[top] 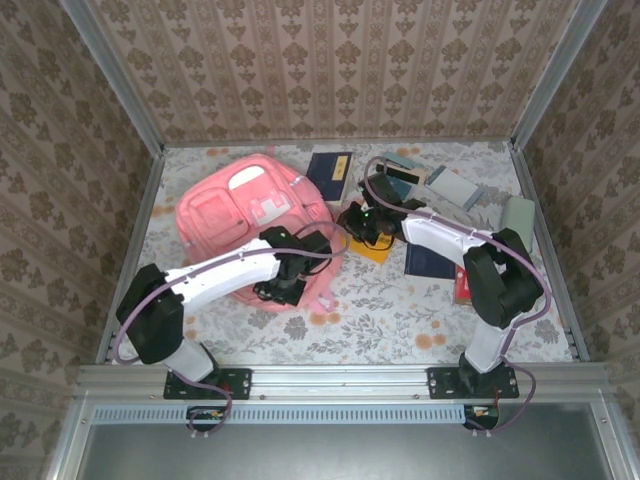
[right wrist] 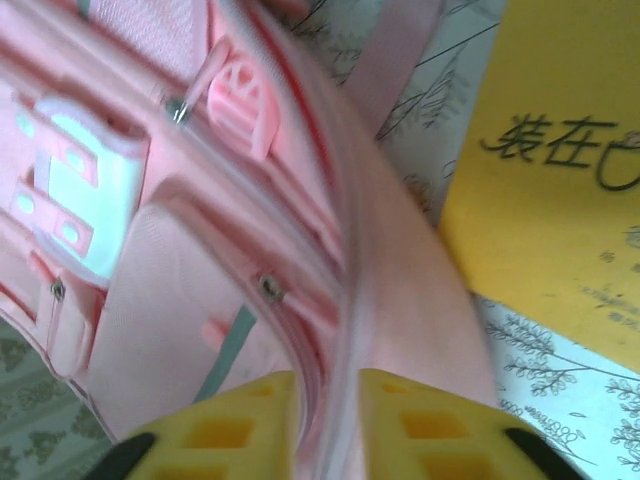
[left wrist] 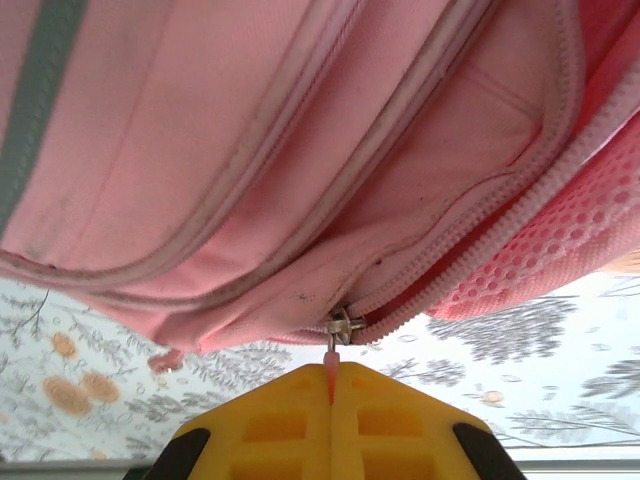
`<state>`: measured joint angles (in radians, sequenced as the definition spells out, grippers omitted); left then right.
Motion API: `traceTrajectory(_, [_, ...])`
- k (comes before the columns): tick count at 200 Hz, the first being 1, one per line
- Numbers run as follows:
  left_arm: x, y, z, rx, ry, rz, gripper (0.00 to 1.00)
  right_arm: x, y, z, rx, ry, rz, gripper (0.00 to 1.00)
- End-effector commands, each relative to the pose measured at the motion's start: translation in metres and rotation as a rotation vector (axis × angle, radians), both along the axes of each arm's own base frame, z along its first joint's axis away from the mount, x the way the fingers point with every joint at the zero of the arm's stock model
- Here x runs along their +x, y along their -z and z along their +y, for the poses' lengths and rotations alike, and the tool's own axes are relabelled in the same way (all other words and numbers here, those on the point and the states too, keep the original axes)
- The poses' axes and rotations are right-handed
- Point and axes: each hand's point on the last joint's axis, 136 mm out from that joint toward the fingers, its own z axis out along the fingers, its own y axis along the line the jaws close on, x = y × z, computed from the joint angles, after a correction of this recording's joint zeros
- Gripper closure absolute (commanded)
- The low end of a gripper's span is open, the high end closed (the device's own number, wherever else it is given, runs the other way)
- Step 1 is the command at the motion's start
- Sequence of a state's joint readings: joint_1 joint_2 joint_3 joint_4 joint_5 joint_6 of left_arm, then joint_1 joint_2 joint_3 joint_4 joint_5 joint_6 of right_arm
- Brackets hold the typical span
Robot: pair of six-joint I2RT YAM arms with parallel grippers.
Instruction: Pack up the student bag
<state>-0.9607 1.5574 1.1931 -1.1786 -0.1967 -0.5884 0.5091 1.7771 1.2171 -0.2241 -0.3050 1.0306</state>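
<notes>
While the left pincer [left wrist: 331, 392] clamps the pink student bag's [left wrist: 250, 150] zipper pull [left wrist: 331, 360], the right pincer [right wrist: 328, 400] cannot be judged.

The left arm [top: 225, 275] is seen from above folded at the shoulder, its white link stretched forward and to the right, the wrist bent down and back. The left gripper [left wrist: 331, 378] is closed, its yellow fingers [left wrist: 270, 425] pressed together on a thin pink zipper pull [left wrist: 331, 360].

The right arm [top: 440, 238] is raised at its dark elbow near the right side, and its white link is reached forward and to the left. The right gripper [right wrist: 327, 400] is held with its yellow fingers [right wrist: 425, 430] a little apart, an edge of the student bag [right wrist: 200, 270] lying between them. Whether that edge is pinched cannot be told.
</notes>
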Motion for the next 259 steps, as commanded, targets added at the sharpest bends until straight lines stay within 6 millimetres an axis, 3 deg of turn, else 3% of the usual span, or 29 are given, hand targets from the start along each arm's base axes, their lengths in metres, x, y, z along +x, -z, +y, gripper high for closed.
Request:
traceTrajectory(1, [0.018, -0.025, -0.037, -0.139, 0.051, -0.076, 1.0, -0.019, -0.011, 0.019, 0.032, -0.065, 0.027, 0.59])
traceTrajectory(16, [0.02, -0.026, -0.049, -0.153, 0.079, -0.084, 1.0, -0.035, -0.004, 0.024, 0.012, -0.091, 0.064, 0.5])
traceTrajectory(55, [0.016, -0.015, -0.062, -0.174, 0.105, -0.067, 1.0, -0.066, 0.025, 0.024, -0.064, -0.132, 0.17, 0.47])
traceTrajectory(105, [0.017, -0.011, -0.069, -0.202, 0.095, -0.083, 1.0, -0.075, 0.044, 0.028, -0.131, -0.184, 0.23, 0.47])
traceTrajectory(147, [0.02, -0.014, -0.07, -0.217, 0.089, -0.107, 1.0, -0.082, 0.061, 0.003, -0.313, -0.254, 0.23, 0.5])
traceTrajectory(173, [0.018, -0.012, -0.066, -0.206, 0.084, -0.108, 1.0, -0.083, 0.058, -0.004, -0.367, -0.28, 0.215, 0.5])
traceTrajectory(203, [0.016, -0.01, -0.064, -0.208, 0.081, -0.108, 1.0, -0.084, 0.029, -0.01, -0.359, -0.259, 0.163, 0.46])
traceTrajectory(221, [0.018, -0.012, -0.068, -0.226, 0.083, -0.115, 1.0, -0.089, 0.015, -0.018, -0.366, -0.245, 0.156, 0.38])
traceTrajectory(259, [0.02, -0.013, -0.075, -0.253, 0.092, -0.123, 1.0, -0.114, 0.027, -0.011, -0.246, -0.209, 0.255, 0.35])
